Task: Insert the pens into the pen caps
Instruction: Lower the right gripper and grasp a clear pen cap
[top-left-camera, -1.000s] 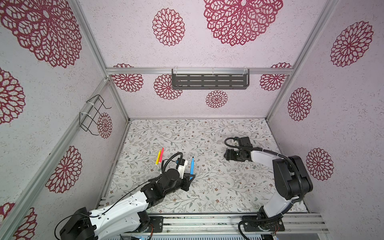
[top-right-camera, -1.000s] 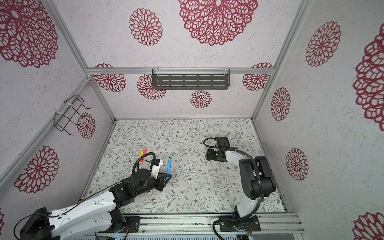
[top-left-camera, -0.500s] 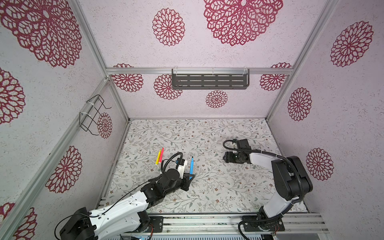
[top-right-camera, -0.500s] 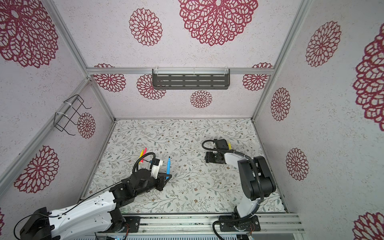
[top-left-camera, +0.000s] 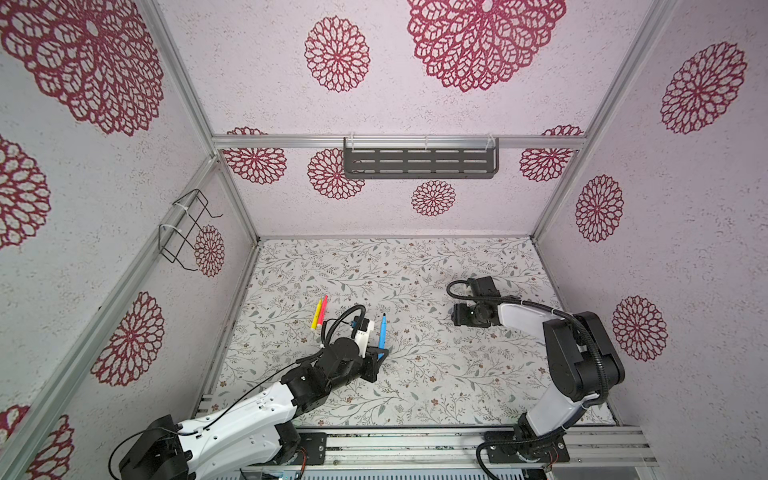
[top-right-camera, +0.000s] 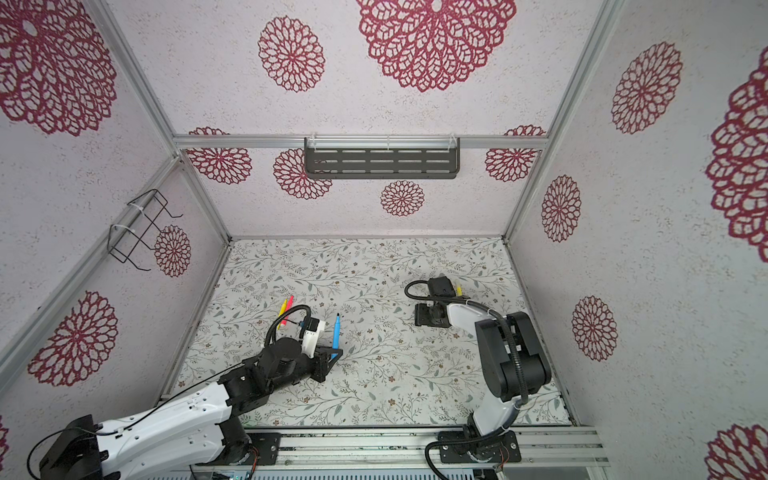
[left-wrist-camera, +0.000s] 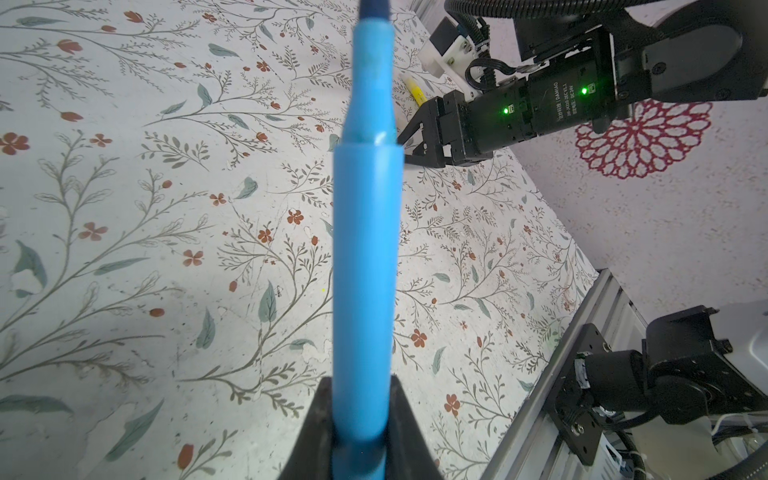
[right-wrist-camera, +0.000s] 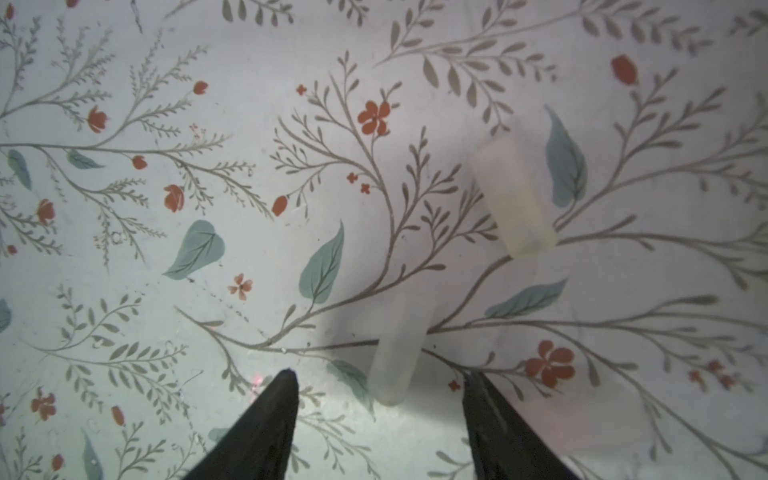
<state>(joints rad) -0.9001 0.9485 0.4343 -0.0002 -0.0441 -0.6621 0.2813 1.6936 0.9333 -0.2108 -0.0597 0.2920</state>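
- Clamps the blue pen (left-wrist-camera: 365, 257) in the left fingers (left-wrist-camera: 318, 424), over the front-left part of the surface (top-left-camera: 415, 395).
- Holds the right fingers (right-wrist-camera: 270, 424) open — one either side of a clear cap (right-wrist-camera: 397, 349) toward the right edge.
- Shows yellow pen (top-left-camera: 318, 314) and red pen (top-left-camera: 323, 309) side by side near the left edge.

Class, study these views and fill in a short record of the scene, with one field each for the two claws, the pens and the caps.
left claw: shut on blue pen, gripped at its rear end
right claw: open, tips either side of clear cap, not yet gripping
other cap: yellowish cap, lying apart on the floral table
loose pens: yellow pen and red pen, side by side on the table
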